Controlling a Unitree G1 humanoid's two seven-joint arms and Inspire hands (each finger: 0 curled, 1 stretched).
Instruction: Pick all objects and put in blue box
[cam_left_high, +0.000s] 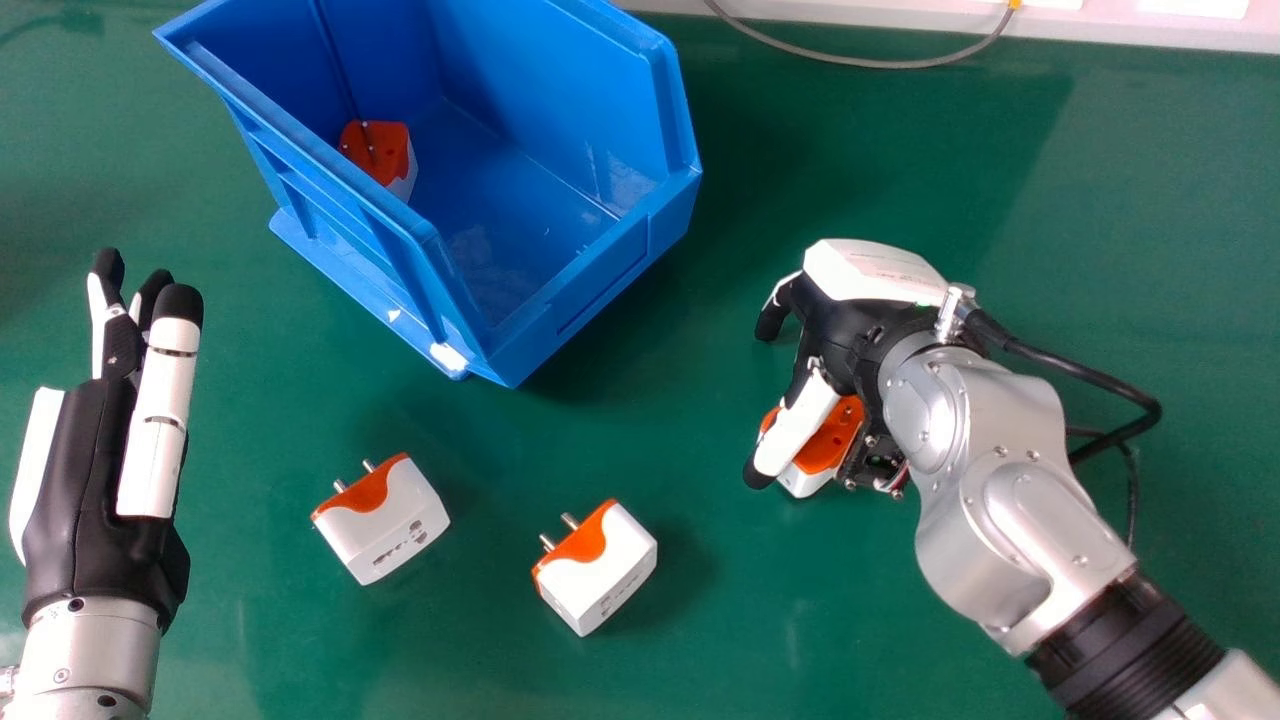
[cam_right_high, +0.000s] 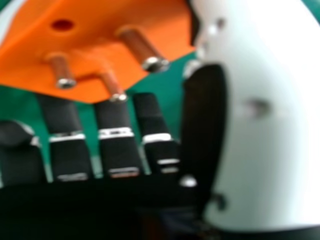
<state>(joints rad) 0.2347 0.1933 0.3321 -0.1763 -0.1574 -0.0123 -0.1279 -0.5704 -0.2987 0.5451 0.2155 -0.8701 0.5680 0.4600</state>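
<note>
In the head view my right hand (cam_left_high: 846, 322) is palm-down at the right, mostly closed, its thumb crossing above an orange-and-white plug adapter (cam_left_high: 832, 440). The right hand view has my right hand (cam_right_high: 116, 152) with fingers partly curled beside the adapter's orange pin face (cam_right_high: 95, 37); whether they touch is unclear. Two more adapters lie apart on the table, one at left centre (cam_left_high: 388, 528) and one at centre (cam_left_high: 605, 575). Another adapter (cam_left_high: 385, 155) rests inside the blue box (cam_left_high: 620, 262). My left hand (cam_left_high: 80, 480) is at the left, open and holding nothing.
The green table (cam_left_high: 760, 620) extends around the box and the adapters. A grey cable (cam_left_high: 880, 63) curves along the far edge by a pale strip. Black cables (cam_left_high: 1090, 375) loop out beside my right wrist.
</note>
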